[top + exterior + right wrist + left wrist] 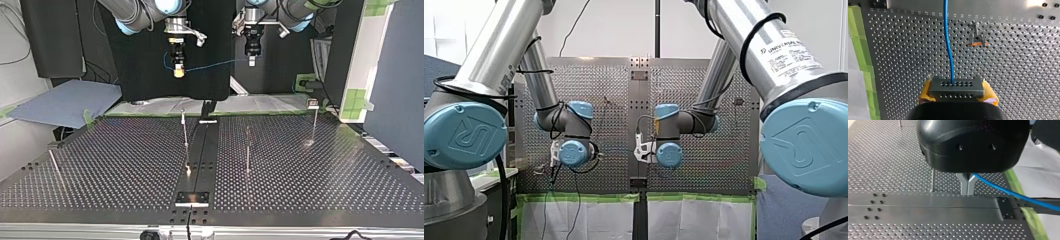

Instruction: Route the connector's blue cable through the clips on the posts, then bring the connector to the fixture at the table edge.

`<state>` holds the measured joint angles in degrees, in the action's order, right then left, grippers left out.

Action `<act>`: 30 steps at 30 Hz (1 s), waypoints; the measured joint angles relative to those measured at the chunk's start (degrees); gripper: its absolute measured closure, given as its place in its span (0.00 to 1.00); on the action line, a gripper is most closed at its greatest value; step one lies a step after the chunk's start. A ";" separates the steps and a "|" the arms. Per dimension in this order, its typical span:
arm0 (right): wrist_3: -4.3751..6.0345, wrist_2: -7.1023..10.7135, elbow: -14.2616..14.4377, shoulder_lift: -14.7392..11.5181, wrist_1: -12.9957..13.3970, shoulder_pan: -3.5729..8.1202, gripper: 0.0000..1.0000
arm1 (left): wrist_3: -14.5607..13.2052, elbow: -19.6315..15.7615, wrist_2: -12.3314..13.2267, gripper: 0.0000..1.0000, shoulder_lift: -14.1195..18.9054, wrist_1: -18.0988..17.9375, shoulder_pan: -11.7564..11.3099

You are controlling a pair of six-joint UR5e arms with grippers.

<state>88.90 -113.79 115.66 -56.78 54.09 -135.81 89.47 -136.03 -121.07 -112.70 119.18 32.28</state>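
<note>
Gripping connector [957, 86], right hand [957, 93]; left hand [967, 191] pinching blue cable [945, 15].

This is a robotics lab. My left arm [489, 55] and my right arm [774, 55], both Universal Robots machines, flank a perforated metal table [110, 165] set with thin posts [185, 131]. In the front view, green tape [584, 197] edges white sheeting [589, 220] at six o'clock. In the top view, a black screen [145, 75] stands at twelve o'clock.
</note>
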 joint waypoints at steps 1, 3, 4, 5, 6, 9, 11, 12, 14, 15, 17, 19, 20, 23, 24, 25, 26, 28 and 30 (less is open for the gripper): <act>-0.13 0.06 -0.20 0.00 -0.11 -0.12 1.00 | -0.01 0.02 -0.02 0.99 -0.03 0.42 -0.03; -0.12 0.09 -0.77 -0.32 -0.39 -0.32 1.00 | 0.14 0.33 -0.38 0.99 0.14 0.92 -0.19; -0.07 0.09 -1.22 -0.68 -0.57 -0.48 1.00 | 0.31 0.57 -0.62 0.99 0.32 1.06 -0.23; 0.01 0.11 -1.56 -0.98 -0.66 -0.59 1.00 | 0.56 0.86 -0.90 0.99 0.57 1.24 -0.28; 0.15 0.17 -1.93 -1.31 -0.66 -0.69 1.00 | 0.95 1.29 -1.33 0.99 0.95 1.56 -0.38; 0.69 0.56 -3.07 -2.46 -0.48 -0.90 1.00 | 1.94 2.44 -2.19 0.99 2.06 2.52 -0.70; 1.26 1.10 -3.58 -3.28 -0.25 -0.81 1.00 | 2.27 3.12 -2.56 0.99 2.80 3.24 -0.90; 1.59 1.43 -3.76 -3.68 -0.17 -0.73 1.00 | 2.37 3.48 -2.86 0.99 3.30 3.72 -1.03; 2.56 2.39 -4.14 -4.72 -0.13 -0.49 1.00 | 2.42 4.00 -3.40 0.99 4.03 4.41 -1.20; 2.94 2.80 -4.32 -5.17 -0.19 -0.37 1.00 | 2.43 4.39 -3.81 0.99 4.51 4.78 -1.31; 3.57 3.76 -4.87 -6.14 -0.58 -0.11 1.00 | 2.47 4.99 -4.53 0.99 5.28 5.13 -1.47; 3.84 4.68 -5.59 -7.07 -1.24 0.21 1.00 | 2.51 5.44 -5.41 0.99 6.22 5.32 -1.58; 3.86 4.93 -5.81 -7.32 -1.46 0.30 1.00 | 2.52 5.56 -5.70 0.99 6.63 5.36 -1.61; 3.81 6.32 -7.18 -8.70 -2.81 0.80 1.00 | 2.37 6.05 -6.38 0.99 8.04 5.68 -1.80; 3.76 6.62 -7.57 -8.97 -3.24 0.95 1.00 | 2.19 6.40 -6.72 0.99 8.60 5.96 -1.97; 3.66 6.91 -8.06 -9.23 -3.81 1.17 1.00 | 2.04 6.71 -7.02 0.99 9.00 6.17 -2.10; 3.59 7.06 -8.37 -9.36 -4.24 1.34 1.00 | 1.90 7.05 -7.38 0.99 9.42 6.35 -2.24; 3.49 7.28 -8.97 -9.52 -5.20 1.77 1.00 | 1.65 7.95 -8.26 0.99 10.21 6.64 -2.59; 3.45 7.37 -9.43 -9.59 -6.10 2.18 1.00 | 1.43 8.88 -8.96 0.99 10.62 6.78 -2.95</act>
<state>92.35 -106.42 106.23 -66.36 47.99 -133.63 90.90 -127.16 -130.03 -102.09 125.97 29.33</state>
